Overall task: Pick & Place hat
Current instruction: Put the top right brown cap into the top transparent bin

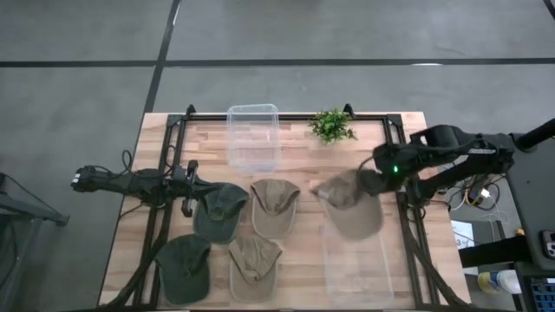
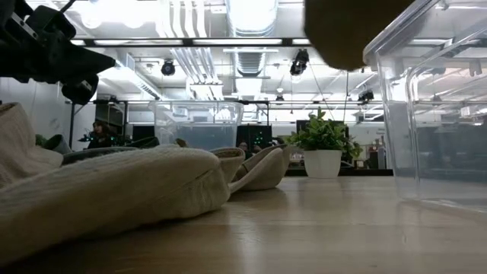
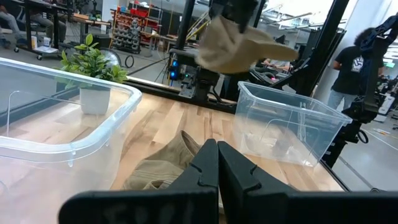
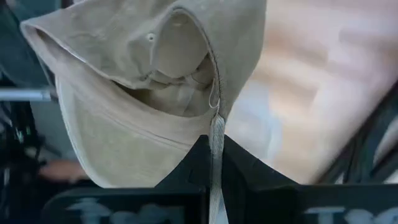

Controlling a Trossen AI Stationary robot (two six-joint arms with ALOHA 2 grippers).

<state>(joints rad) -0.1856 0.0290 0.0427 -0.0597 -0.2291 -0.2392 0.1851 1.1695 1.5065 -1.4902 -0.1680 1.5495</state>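
My right gripper (image 1: pixel 375 182) is shut on a tan cap (image 1: pixel 351 210) and holds it in the air over the far end of a clear bin (image 1: pixel 358 260) at the table's near right. The cap also shows in the left wrist view (image 3: pixel 233 43) and at the top of the low view (image 2: pixel 342 30). My left gripper (image 1: pixel 186 186) is shut and empty. It hangs above the table beside a dark green cap (image 1: pixel 219 211) that lies flat on the wood. My right gripper pinches the tan cap between its two fingers at the rim of the crown, where a strap (image 4: pixel 215 134) runs back between them. The cap is lifted clear of the table and the bin. Its crown and brim (image 4: pixel 112 149) spread out beyond the fingertips.
Two more tan caps (image 1: pixel 273 206) (image 1: pixel 254 260) and a second dark green cap (image 1: pixel 185 267) lie on the table's near half. Another clear bin (image 1: pixel 253 137) and a small potted plant (image 1: pixel 332 126) stand at the far edge. A black frame rail (image 1: pixel 286 115) runs along the back.
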